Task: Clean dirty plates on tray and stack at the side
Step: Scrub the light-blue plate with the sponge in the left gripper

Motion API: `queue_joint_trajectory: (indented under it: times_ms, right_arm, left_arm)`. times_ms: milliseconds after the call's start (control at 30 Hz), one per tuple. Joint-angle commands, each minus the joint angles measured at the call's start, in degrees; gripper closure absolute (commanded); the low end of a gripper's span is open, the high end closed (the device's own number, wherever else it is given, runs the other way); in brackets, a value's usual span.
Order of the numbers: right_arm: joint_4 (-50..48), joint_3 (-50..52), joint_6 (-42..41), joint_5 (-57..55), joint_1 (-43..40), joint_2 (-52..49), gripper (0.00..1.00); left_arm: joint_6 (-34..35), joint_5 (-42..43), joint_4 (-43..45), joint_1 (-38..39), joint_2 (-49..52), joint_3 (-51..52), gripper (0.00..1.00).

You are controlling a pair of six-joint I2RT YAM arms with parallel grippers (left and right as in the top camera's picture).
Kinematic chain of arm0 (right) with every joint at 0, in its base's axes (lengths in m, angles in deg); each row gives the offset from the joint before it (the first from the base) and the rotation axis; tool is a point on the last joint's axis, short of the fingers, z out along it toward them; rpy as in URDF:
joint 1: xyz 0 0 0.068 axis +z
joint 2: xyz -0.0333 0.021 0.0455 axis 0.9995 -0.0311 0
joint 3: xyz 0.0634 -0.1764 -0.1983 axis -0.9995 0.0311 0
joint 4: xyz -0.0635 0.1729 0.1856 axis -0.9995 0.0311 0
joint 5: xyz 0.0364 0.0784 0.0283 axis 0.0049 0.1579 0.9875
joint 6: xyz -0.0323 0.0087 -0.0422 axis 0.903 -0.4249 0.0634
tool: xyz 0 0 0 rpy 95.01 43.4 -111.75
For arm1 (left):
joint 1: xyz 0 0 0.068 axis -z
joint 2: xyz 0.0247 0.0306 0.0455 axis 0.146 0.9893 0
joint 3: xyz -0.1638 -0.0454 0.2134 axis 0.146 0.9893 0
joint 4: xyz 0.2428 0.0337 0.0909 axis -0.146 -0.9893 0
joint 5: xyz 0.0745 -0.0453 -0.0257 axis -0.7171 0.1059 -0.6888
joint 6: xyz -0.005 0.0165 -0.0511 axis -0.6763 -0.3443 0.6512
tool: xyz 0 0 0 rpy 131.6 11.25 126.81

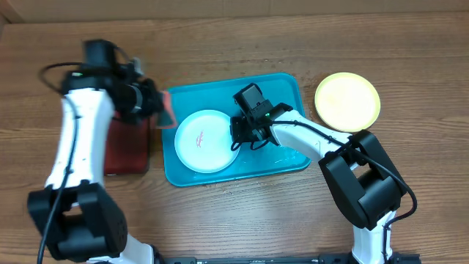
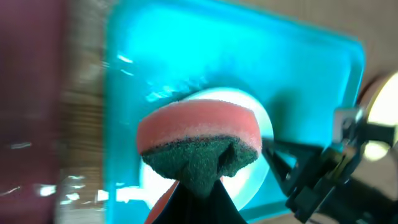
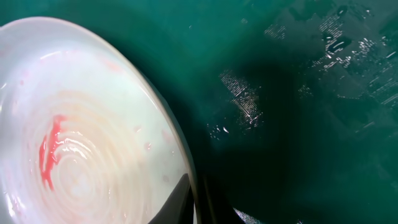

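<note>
The teal tray [image 1: 286, 88] lies mid-table. A white plate [image 1: 205, 141] with a red smear sits in its left half. My right gripper [image 1: 238, 136] is shut on this plate's right rim; in the right wrist view its fingers [image 3: 196, 199] straddle the edge of the white plate [image 3: 81, 124]. My left gripper [image 1: 157, 106] is shut on a pink sponge with a green scouring face [image 2: 199, 143], held above the tray's left edge [image 2: 298, 81], near the white plate [image 2: 255, 118]. A yellow-green plate [image 1: 347, 101] lies on the table right of the tray. The pale blue plate is not in view.
A dark red tray [image 1: 128, 150] lies on the table left of the teal tray, under my left arm. The right half of the teal tray floor [image 3: 298, 124] is wet and bare.
</note>
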Motion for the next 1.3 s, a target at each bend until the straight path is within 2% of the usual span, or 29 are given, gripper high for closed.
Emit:
queue_joint_trajectory:
  times_ms: [0,233,400,567,867,1000,1133,1267]
  right_arm:
    - [0.44,0.09,0.09,-2.49,-0.09,-2.12,0.94]
    - [0.39,0.09,0.07,-2.49,-0.09,-2.12,0.96]
    - [0.37,0.09,0.07,-2.49,-0.09,-2.12,0.96]
    - [0.37,0.09,0.07,-2.47,-0.09,-2.12,0.96]
    - [0.39,0.09,0.07,-2.49,-0.09,-2.12,0.96]
    - [0.37,0.09,0.07,-2.47,-0.09,-2.12,0.96]
    - [0.37,0.09,0.07,-2.47,-0.09,-2.12,0.96]
    - [0.31,0.09,0.09,-2.49,-0.09,-2.12,0.96]
  left_arm:
    - [-0.59,1.55,3.32,4.59,1.14,4.72,0.96]
    - [8.31,-4.42,14.23,12.98,4.31,12.28,0.96]
    - [9.14,-4.94,18.86,16.52,8.83,12.83,0.96]
    - [9.46,-10.34,21.03,18.01,12.83,12.83,0.96]
    - [9.46,-33.48,14.75,16.61,12.68,11.43,0.96]
    - [9.46,-40.37,9.73,15.72,12.63,7.82,0.96]
    - [9.46,-41.31,6.64,15.63,12.63,3.45,0.96]
    - [9.49,-35.82,4.79,15.69,12.63,-0.42,0.96]
